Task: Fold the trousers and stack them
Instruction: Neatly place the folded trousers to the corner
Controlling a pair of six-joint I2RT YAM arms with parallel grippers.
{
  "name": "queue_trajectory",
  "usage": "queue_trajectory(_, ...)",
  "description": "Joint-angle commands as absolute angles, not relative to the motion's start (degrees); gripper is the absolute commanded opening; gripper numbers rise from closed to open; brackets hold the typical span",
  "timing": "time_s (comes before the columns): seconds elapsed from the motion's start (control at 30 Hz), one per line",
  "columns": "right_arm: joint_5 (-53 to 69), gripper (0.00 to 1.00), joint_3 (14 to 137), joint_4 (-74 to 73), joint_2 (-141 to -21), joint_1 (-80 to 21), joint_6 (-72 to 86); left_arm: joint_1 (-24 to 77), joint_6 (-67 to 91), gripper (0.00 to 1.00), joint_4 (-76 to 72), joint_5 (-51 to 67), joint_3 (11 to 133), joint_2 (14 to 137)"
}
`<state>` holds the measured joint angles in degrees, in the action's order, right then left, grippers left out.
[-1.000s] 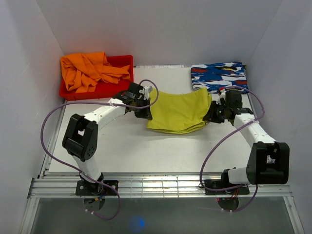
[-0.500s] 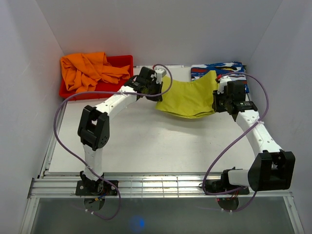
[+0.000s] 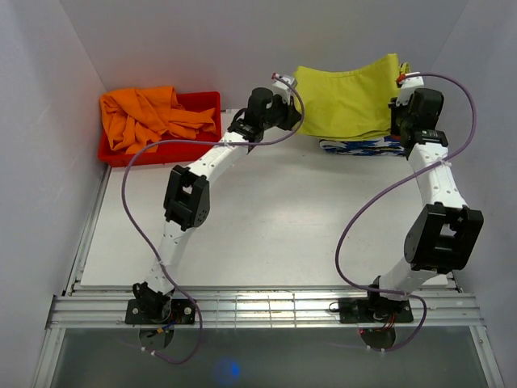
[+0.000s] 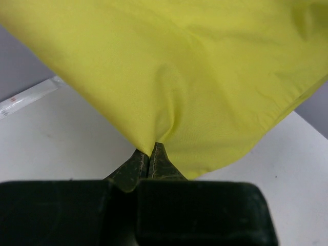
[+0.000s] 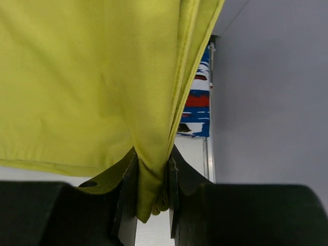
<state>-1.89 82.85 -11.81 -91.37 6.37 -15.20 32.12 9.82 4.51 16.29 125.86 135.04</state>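
Note:
The folded yellow-green trousers (image 3: 349,103) hang in the air at the back right, stretched between both arms above the blue, white and red patterned cloth (image 3: 359,146). My left gripper (image 3: 289,105) is shut on the trousers' left corner; in the left wrist view its fingertips (image 4: 149,160) pinch a thin fold of the trousers (image 4: 195,77). My right gripper (image 3: 397,109) is shut on the right edge, with a thick bunch of the trousers (image 5: 92,87) between its fingers (image 5: 177,169). The waistband is hidden.
A red bin (image 3: 190,145) at the back left holds an orange garment (image 3: 149,117). The patterned cloth (image 5: 197,110) lies folded by the right wall. White walls stand close behind and beside both grippers.
Both arms have lifted the trousers off the table and carried them back and to the right, from the table's middle to above the patterned cloth. Both grips have stayed the same.

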Motion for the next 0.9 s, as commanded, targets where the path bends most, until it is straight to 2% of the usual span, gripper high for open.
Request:
queue_trajectory(0.0,-7.47,0.08,89.03,-0.71,-94.82,9.57,-20.30,32.17,12.13,0.00,-13.40,16.44,129.89,138.33)
queue_trajectory(0.3,-10.90,0.08,93.08,11.58,-104.15,14.94,-24.60,33.84,13.54,0.00,-36.71,12.22,138.94,156.94)
queue_trajectory(0.53,-12.92,0.08,92.03,18.36,-108.28,17.05,-27.33,35.42,11.78,0.00,-43.41,12.83,145.81,165.75)
queue_trajectory(0.87,-17.22,0.08,84.29,26.45,-114.07,18.19,-31.20,36.65,10.90,0.00,-45.44,12.65,145.73,171.91)
